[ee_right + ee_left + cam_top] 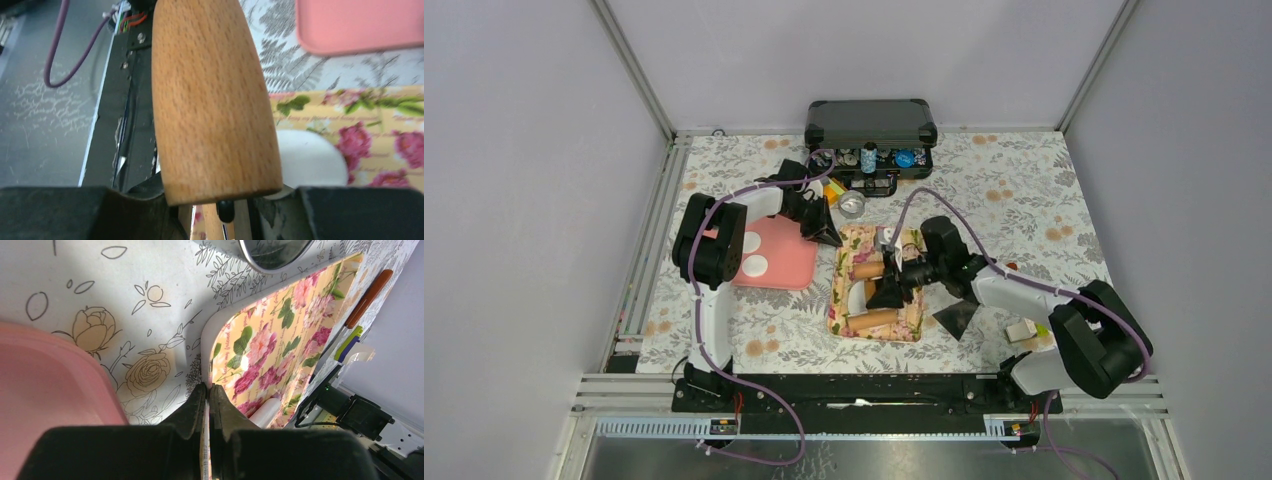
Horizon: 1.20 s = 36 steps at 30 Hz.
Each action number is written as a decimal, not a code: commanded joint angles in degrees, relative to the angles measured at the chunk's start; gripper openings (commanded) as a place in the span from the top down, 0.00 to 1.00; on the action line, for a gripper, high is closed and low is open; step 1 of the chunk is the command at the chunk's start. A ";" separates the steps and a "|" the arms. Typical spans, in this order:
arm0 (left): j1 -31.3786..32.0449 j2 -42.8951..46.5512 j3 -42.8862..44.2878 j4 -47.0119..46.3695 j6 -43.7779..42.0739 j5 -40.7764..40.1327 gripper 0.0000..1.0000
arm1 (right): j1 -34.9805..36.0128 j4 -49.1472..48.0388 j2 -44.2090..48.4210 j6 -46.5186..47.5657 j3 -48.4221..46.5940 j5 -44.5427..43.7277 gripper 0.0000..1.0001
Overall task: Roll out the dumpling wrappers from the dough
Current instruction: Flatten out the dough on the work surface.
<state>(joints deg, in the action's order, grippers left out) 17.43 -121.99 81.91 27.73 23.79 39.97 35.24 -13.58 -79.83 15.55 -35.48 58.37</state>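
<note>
The rim of a yellow floral tray [280, 340] is pinched by the left hand [207, 390]. A wooden rolling pin [210, 100] is clamped by the right hand [896, 283].

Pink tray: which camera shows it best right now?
Top external. It shows nearly the whole pink square tray, two flat white dough discs on it, its left edge behind the left arm. Left wrist catches only one blurred corner; right wrist only an edge strip.

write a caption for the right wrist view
Right hand holds wooden rolling pin over white dough disc on floral tray
</note>
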 commanded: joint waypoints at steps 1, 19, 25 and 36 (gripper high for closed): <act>-0.66 3.24 0.16 -1.36 -1.10 -0.95 1.00 | -0.47 -6.44 -2.58 -8.23 -7.64 -2.49 1.00; -0.65 3.65 -0.04 -1.18 -1.64 0.67 1.00 | -10.01 -15.56 -16.68 -12.82 -9.96 -21.29 1.00; -0.64 3.91 -0.24 -1.18 -1.73 0.49 1.00 | -11.48 -15.51 -19.75 -9.81 -13.72 -27.21 1.00; -0.67 3.95 -0.13 -1.27 -1.91 0.91 1.00 | -12.83 -16.02 -10.67 -14.26 -17.51 -8.53 1.00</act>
<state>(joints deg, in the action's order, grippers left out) 17.02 -121.84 81.89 27.31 23.38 39.68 22.68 -27.66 -98.30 4.14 -49.54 35.94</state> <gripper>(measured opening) 0.032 0.340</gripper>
